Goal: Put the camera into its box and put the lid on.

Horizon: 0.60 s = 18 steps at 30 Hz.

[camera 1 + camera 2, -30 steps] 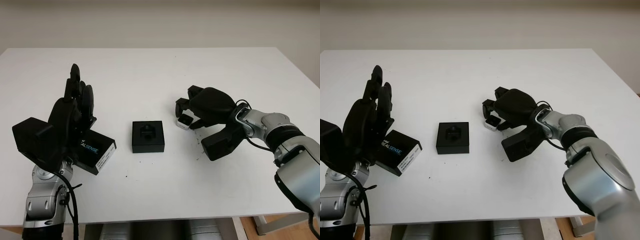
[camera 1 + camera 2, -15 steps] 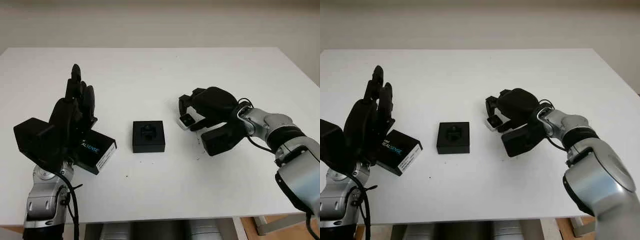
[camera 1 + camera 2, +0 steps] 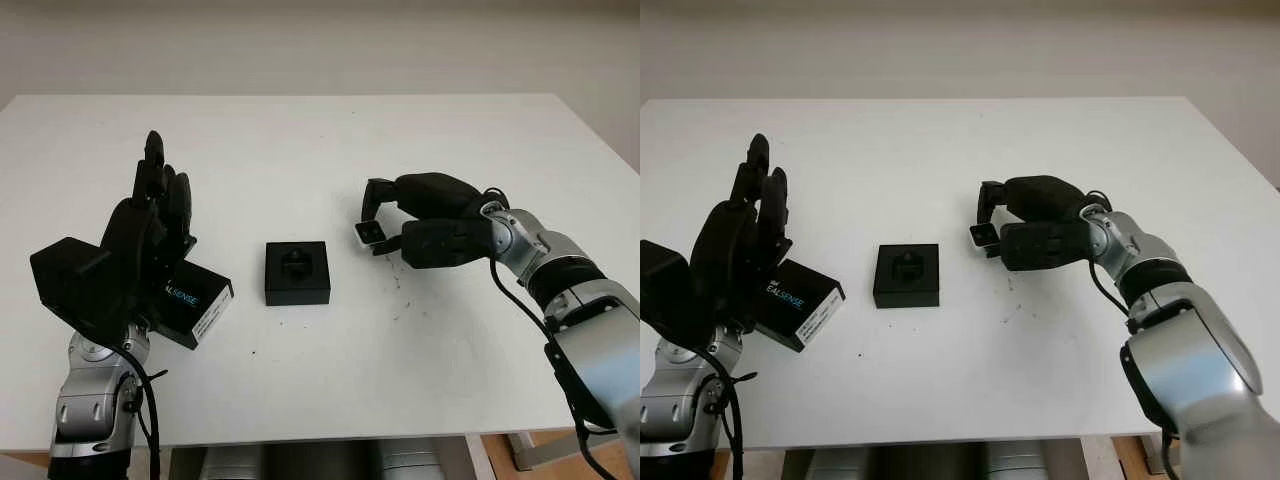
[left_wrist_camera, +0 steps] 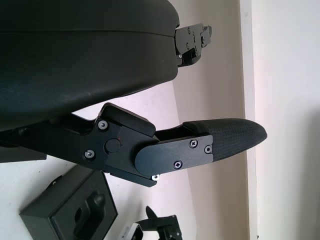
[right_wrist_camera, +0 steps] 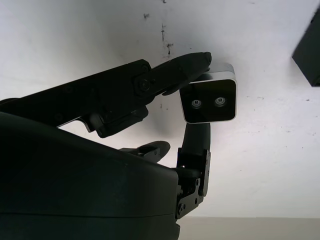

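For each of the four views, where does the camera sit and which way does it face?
Left eye view: on the head, facing forward and down at the white table; both arms enter from below.
Right eye view: beside it, same scene; the left hand is raised over the lid.
Left wrist view: at the left wrist, looking past its fingers across the table to the open box.
Right wrist view: at the right wrist, facing the table; the right hand holds the camera.
Shared: both eye views show the box and camera.

Right hand (image 3: 400, 215) rolled over, camera (image 3: 368, 233) now lifted off table (image 3: 320, 140).
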Tool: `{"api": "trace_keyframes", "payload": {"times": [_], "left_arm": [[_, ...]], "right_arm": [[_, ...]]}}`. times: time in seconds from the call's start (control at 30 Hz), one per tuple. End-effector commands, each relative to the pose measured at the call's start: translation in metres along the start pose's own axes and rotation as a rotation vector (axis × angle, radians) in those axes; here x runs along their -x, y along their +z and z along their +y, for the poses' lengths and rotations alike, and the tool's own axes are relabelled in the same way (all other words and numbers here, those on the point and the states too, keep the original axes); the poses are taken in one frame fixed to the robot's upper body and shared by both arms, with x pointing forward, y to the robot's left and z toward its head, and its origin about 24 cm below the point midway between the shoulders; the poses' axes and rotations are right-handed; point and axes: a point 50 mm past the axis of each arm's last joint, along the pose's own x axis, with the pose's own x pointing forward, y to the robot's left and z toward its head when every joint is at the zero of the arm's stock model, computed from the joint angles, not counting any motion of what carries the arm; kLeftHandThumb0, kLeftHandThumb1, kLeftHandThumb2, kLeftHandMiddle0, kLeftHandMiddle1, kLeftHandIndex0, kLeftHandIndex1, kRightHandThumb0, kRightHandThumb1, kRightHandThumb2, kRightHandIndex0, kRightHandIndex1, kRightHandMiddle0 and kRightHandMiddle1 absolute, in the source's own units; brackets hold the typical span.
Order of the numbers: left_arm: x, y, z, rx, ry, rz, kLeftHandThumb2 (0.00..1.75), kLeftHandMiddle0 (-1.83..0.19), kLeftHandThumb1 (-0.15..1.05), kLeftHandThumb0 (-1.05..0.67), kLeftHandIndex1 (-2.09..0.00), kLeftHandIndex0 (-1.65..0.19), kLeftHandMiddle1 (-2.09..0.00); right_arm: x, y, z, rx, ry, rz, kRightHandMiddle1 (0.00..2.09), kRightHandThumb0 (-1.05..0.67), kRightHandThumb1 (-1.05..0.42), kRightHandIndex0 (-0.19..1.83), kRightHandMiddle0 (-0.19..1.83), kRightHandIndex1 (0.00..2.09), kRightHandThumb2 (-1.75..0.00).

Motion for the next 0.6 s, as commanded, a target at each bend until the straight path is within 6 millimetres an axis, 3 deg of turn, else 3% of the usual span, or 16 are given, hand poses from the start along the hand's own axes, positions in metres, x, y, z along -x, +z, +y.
{"api": "trace_keyframes", "payload": {"times": [0.0,0.3,0.57], "left_arm": [[0.002,0.002,-0.002,0.0,-0.006,-0.012,0.63,0.19,1.05,-0.81,0.0,0.19,0.0],[0.003,0.002,-0.001,0.003,-0.01,-0.013,0.62,0.19,1.05,-0.8,0.0,0.19,0.0],[0.003,0.002,-0.003,0.007,-0.013,-0.01,0.61,0.19,1.05,-0.82,0.0,0.19,0.0]], "right_arm": [[-0.001,0.002,-0.001,-0.041,-0.017,-0.007,1.9,-0.45,-1.05,0.42,0.21,0.08,-0.16],[0.001,0.001,-0.007,-0.152,-0.052,-0.006,1.87,-0.44,-1.05,0.36,0.23,0.03,-0.17],[0.001,0.019,-0.009,-0.279,-0.174,-0.073,2.01,-0.42,-1.05,0.33,0.25,0.04,-0.16]]}}
